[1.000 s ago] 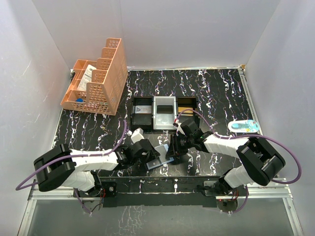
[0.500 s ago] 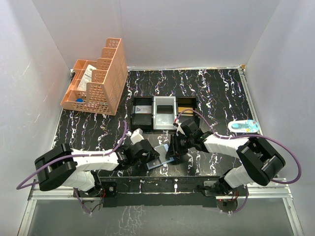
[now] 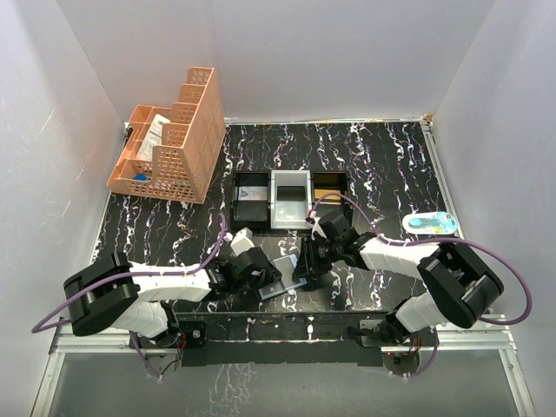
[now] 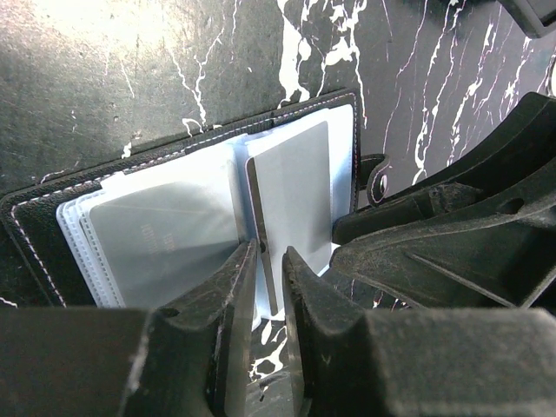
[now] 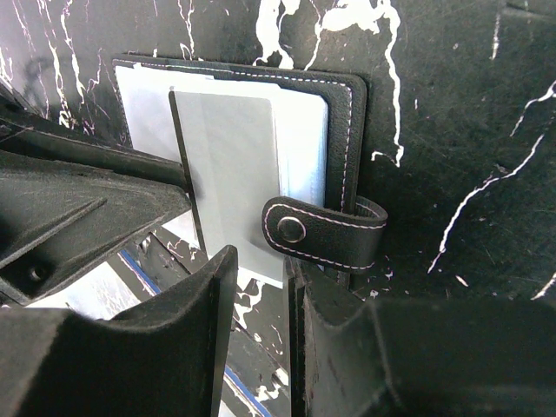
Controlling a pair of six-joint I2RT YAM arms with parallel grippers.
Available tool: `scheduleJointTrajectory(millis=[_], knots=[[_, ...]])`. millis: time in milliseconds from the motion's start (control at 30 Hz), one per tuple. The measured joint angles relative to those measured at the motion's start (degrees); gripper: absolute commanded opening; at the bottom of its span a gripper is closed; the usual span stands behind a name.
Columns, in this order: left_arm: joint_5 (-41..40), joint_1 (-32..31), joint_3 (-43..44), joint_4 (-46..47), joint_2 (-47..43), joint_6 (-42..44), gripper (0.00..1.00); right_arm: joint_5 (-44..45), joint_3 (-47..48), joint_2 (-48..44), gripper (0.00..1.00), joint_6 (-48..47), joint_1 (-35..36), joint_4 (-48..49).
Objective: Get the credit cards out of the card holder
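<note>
While we read the scene from its left side, our left gripper sits low over the open card holder, which lies flat on the marbled table near its front edge, between the two arms. The jaws stand narrowly apart, with the dark long edge of a grey card running up between them. Whether the pads bite on it we cannot tell. That card juts partly out of its clear sleeve on the right panel. Further right, by the black snap tab, our right gripper looks clamped on the holder's near edge, pinning it down.

We judge the pull to be the risky part. With so thin an edge in the jaws, the card could slip free, or the soft sleeve could come along and buckle. If the right grip loosens, the whole holder could drag leftward or fold shut. The two grippers are almost touching, so a crooked pull could knock them together.
</note>
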Motion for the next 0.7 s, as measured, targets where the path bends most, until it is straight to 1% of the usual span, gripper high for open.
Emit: scheduleJointTrajectory(millis=[100, 267, 600, 700], knots=[[-0.1, 0.0, 0.0, -0.4, 0.0, -0.4, 0.22, 0.0, 0.0, 0.0, 0.26, 0.0, 0.0, 0.0], [-0.2, 0.0, 0.0, -1.5, 0.0, -1.3, 0.22, 0.0, 0.0, 0.0, 0.26, 0.0, 0.0, 0.1], [-0.1, 0.0, 0.0, -0.6, 0.5, -1.3, 0.17, -1.5, -0.3, 0.4, 0.26, 0.0, 0.0, 0.7], [0.1, 0.0, 0.0, 0.6, 0.7, -0.8, 0.14, -2.6, -0.3, 1.0, 0.25, 0.0, 0.0, 1.3]])
